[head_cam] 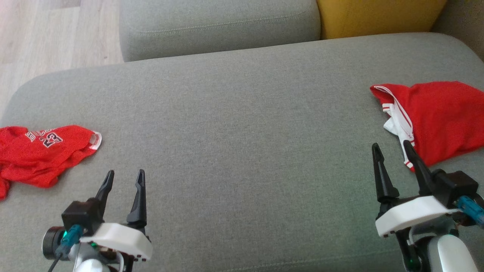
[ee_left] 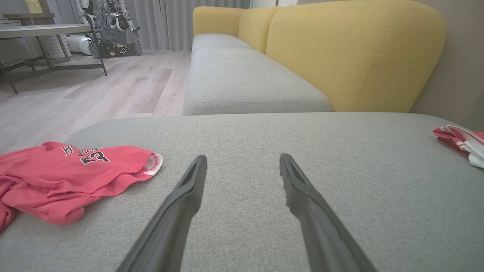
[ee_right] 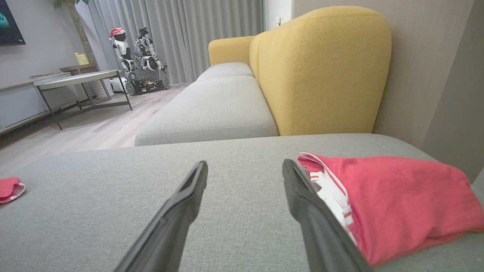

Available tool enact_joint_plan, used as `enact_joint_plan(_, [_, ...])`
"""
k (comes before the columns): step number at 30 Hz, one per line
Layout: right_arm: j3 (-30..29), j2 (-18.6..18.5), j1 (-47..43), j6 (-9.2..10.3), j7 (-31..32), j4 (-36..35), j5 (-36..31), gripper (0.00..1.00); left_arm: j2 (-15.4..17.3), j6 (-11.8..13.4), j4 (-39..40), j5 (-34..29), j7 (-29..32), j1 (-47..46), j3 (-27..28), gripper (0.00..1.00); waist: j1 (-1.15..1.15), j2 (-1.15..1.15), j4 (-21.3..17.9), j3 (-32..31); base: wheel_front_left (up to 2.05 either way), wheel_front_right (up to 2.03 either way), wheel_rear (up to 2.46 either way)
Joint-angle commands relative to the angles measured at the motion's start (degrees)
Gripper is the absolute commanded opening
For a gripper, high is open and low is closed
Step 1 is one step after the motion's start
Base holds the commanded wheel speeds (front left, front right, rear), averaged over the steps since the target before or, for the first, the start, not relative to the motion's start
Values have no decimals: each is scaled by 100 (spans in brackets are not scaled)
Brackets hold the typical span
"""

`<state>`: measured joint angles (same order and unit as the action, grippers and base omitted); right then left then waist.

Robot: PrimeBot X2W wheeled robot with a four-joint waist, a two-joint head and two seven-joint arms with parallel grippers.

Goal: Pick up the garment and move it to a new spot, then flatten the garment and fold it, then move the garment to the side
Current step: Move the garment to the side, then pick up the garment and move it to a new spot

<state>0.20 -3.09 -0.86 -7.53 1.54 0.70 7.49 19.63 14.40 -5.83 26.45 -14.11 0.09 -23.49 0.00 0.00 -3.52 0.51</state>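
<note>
Left gripper and right gripper hover with jaws apart, empty, over the cushion; at its left edge a crumpled jersey seemingly awaits pickup, while at its right edge a red garment looks folded and set aside.

The right gripper stands open over a grey fabric sofa cushion, just beside a rumpled red cloth garment.

Left gripper: lower left of the head view, jaws wide apart, empty.
Left fingers: dark, long, spread in a V.
Right gripper: lower right, jaws wide apart, empty, leaning slightly left.
Right fingers: dark, tips well apart.
Wrist shells: white, one behind each gripper.
</note>
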Motion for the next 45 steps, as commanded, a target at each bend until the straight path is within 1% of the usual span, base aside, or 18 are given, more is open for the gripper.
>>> enact_joint_plan(1, [119, -17, 137, 4, -21, -230, -42, 100, 163, 31, 181, 30, -1, -248, 199, 100, 0, 0, 1, 4, 0, 0, 0])
enact_joint_plan(17, [81, -5, 160, 4, -5, -241, -66, 100, 177, 74, 218, 47, -10, -295, 178, 100, 0, 0, 30, 42, 0, 0, 0])
enact_joint_plan(22, [58, -2, 161, 4, 19, -274, -106, 100, 167, 69, 205, 56, -15, -351, 170, 100, 0, 0, 179, 32, 0, 0, 0])
enact_joint_plan(26, [110, -2, 150, 4, 50, -322, -120, 100, 157, 81, 193, 59, -23, -389, 184, 100, 0, 0, 439, 3, 0, 0, 0])
enact_joint_plan(35, [246, 4, 51, 4, 138, -498, -115, 100, 169, 140, 228, 63, -46, -394, 278, 100, 0, 0, 1350, -88, 0, 0, 0])
enact_joint_plan(36, [246, 4, 51, 4, 138, -498, -115, 100, 169, 140, 228, 63, -46, -394, 278, 100, 0, 0, 1350, -88, 0, 0, 0])
enact_joint_plan(45, [374, 9, 35, 4, 221, -618, -129, 100, 144, 117, 254, 33, -63, -507, 294, 100, 0, 0, 2153, -79, 0, 0, 0])
